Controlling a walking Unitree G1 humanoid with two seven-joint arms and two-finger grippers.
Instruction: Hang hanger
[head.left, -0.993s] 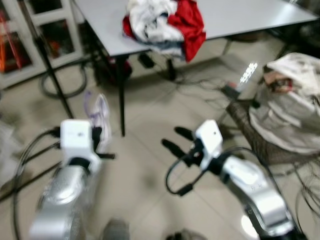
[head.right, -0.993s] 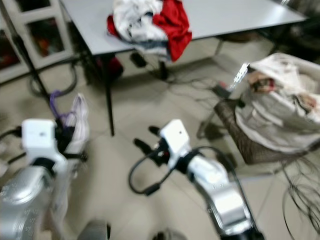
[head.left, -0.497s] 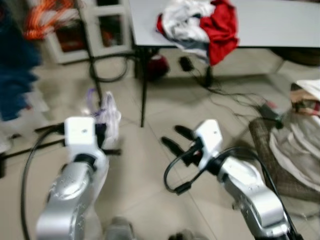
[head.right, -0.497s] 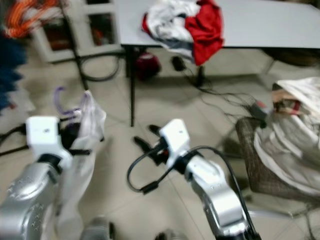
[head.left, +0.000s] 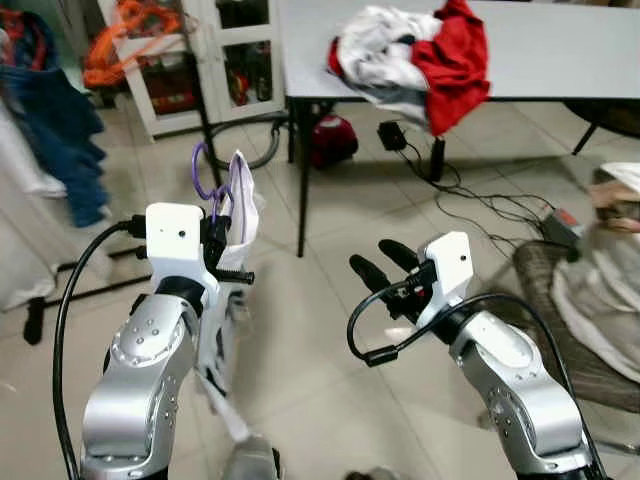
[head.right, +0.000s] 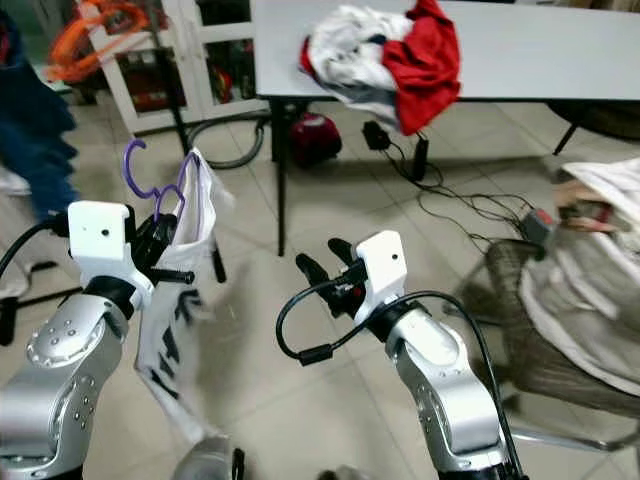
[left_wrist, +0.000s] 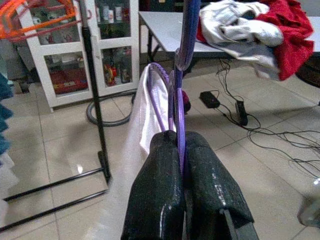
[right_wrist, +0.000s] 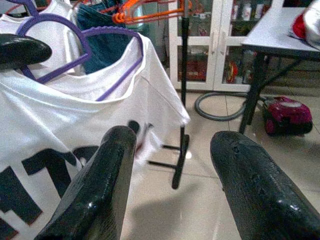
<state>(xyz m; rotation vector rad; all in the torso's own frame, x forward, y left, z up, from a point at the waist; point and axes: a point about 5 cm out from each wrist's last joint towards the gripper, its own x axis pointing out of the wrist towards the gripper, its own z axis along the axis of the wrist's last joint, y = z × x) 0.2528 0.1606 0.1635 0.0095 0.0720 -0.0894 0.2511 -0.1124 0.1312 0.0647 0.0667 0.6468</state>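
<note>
The left gripper (left_wrist: 180, 150) is raised in front of the robot with its two black fingers (left_wrist: 157, 190) pressed together on the neck of a purple hanger (head.right: 150, 188); in the left wrist view the purple stem runs straight up out of the seam between the fingers, so the jaws are clamped on it. The hanger's hook stands above the gripper, and a white T-shirt (head.right: 185, 270) with black lettering hangs from the hanger, draping down beside the left arm toward the tiled floor (head.left: 330, 380).

The right gripper (head.left: 385, 265) is held out at about the same height, well apart from the hanger, its fingers (right_wrist: 107, 170) spread wide with nothing between them; its wrist view looks across at the shirt and hanger.

Beyond the arms stands a grey table (head.left: 560, 50) with a heap of red and white clothes (head.left: 420, 55) on it. A black rack pole (left_wrist: 92, 85) rises at the robot's left, with what seem to be orange hangers (head.left: 130, 45) near a white glass-door cabinet (head.right: 215, 50)
</note>
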